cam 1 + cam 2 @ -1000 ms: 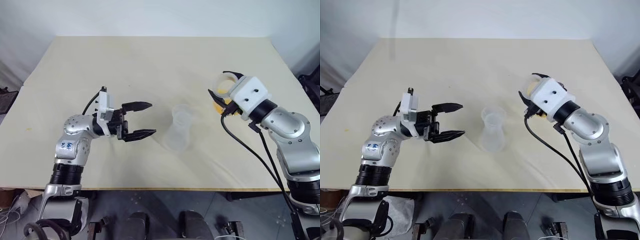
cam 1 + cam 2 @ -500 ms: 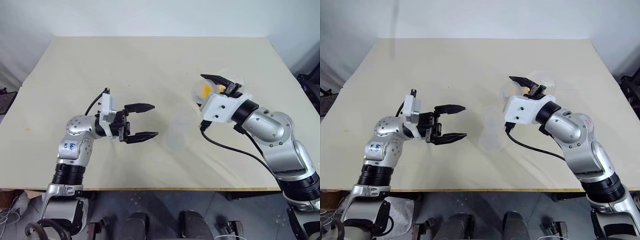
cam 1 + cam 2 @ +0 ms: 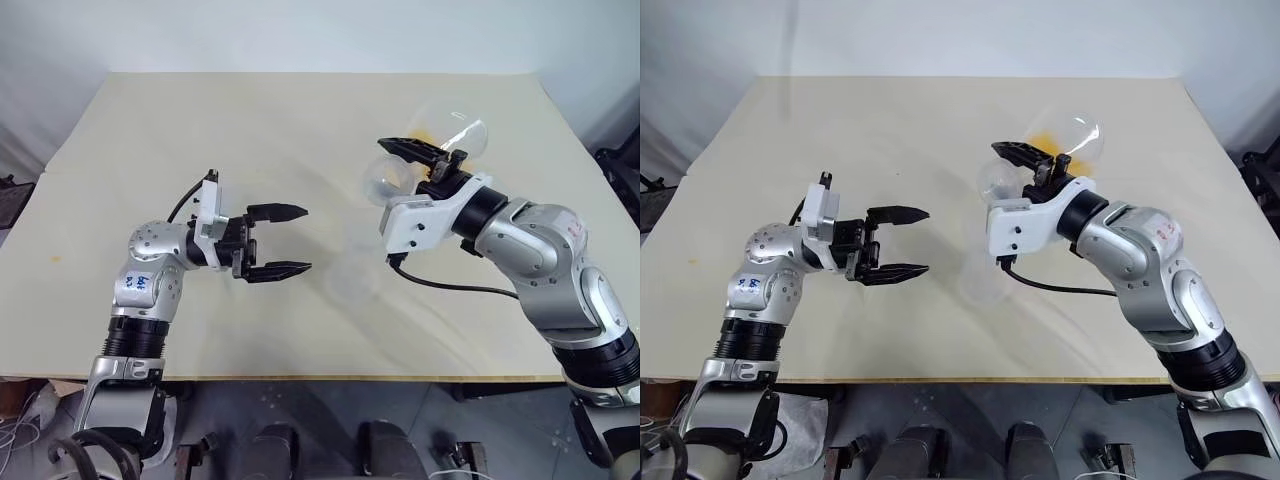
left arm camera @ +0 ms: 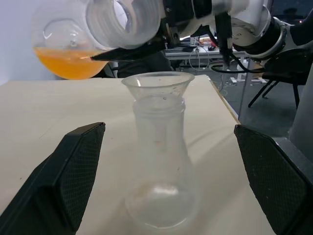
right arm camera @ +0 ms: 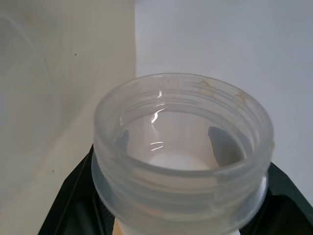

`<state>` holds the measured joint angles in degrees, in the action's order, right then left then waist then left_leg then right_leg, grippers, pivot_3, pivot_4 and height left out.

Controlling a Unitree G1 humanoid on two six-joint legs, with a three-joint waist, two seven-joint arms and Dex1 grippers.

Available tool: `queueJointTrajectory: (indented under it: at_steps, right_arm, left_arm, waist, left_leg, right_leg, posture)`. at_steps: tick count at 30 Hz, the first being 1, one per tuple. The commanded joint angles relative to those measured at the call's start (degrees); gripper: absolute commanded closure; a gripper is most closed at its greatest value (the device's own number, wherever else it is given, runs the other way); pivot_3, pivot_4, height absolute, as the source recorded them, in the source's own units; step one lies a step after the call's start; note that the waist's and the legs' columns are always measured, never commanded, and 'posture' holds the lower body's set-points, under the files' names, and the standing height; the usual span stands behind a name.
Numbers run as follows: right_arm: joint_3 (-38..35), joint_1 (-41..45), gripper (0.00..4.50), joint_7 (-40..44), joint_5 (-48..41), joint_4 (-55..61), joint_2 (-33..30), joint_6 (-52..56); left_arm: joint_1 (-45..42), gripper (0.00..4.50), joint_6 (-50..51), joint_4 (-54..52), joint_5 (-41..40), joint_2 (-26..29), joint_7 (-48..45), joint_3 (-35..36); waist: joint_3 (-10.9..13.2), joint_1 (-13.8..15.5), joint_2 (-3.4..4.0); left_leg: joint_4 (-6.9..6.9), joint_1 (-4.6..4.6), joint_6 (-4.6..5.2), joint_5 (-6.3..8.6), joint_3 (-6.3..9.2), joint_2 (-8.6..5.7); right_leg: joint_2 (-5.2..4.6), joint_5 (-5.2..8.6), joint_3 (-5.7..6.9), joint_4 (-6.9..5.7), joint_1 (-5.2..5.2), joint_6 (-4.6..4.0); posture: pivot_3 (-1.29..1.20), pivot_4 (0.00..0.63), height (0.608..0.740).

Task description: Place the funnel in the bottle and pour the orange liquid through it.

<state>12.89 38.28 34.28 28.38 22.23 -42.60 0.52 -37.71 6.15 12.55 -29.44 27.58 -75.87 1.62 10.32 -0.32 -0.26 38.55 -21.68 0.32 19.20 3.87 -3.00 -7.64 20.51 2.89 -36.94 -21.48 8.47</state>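
**Flask tipped over the funnel, pour about to start**

The funnel [image 4: 157, 84] is seated in the mouth of the bottle [image 4: 160, 176], which stands upright on the bench [image 3: 250, 130] between the two arms. That part of the task looks done; the step in hand is the pour.

The right end effector [image 3: 425, 160] is clamped shut on the neck of a clear round-bellied flask [image 4: 83, 34], held on its side above the bottle. The orange liquid [image 4: 68, 61] lies pooled in the flask's belly — none has reached the mouth [image 5: 181, 156] yet, and the bottle looks empty.

The left end effector [image 3: 282, 240] hangs just beside the bottle with its fingers spread wide, holding nothing and not touching the bottle.

Next, I judge, the flask's mouth must come squarely over the funnel's cup and the tilt must deepen slowly — the funnel is narrow and light, so a fast rush could overflow it or knock it askew. The left end effector could close on the bottle to steady it.
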Motion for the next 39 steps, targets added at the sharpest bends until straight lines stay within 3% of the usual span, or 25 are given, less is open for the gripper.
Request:
queueJointTrajectory:
  at_steps: [1, 20, 39]
  right_arm:
    - [-1.77, 1.50, 2.02, -0.36, 1.72, 0.84, -0.47, -1.85]
    - [-2.94, -2.06, 2.02, -1.95, 7.58, -1.50, -1.15, -8.66]
    - [-3.71, 0.06, 2.02, -4.39, 10.28, -4.06, -2.20, -13.97]
  left_arm:
    - [-1.35, 0.00, -1.26, 0.55, 0.11, -0.16, -0.72, 0.34]
    - [-2.38, 0.00, -1.51, 1.83, 0.31, -0.11, -1.87, 0.53]
    - [-2.88, 0.00, -1.75, 2.54, 0.40, 0.02, -1.89, 0.73]
  waist:
    - [0.00, -0.01, 0.00]
    - [0.00, -0.05, 0.00]
    - [0.00, -0.12, 0.00]
  left_leg:
    - [0.00, 0.00, 0.00, 0.00, 0.00, 0.00]
    - [0.02, 0.00, 0.00, 0.00, 0.00, -0.01]
    - [0.02, 0.00, 0.00, 0.00, 0.00, 0.00]
  right_leg:
    - [0.00, 0.00, 0.00, 0.00, 0.00, 0.00]
    - [0.00, 0.00, 0.00, -0.05, -0.01, 0.00]
    - [0.01, 0.00, 0.00, -0.06, -0.01, 0.00]
  posture:
    - [0.00, 0.150, 0.740]
    - [0.00, 0.150, 0.740]
    - [0.00, 0.150, 0.740]
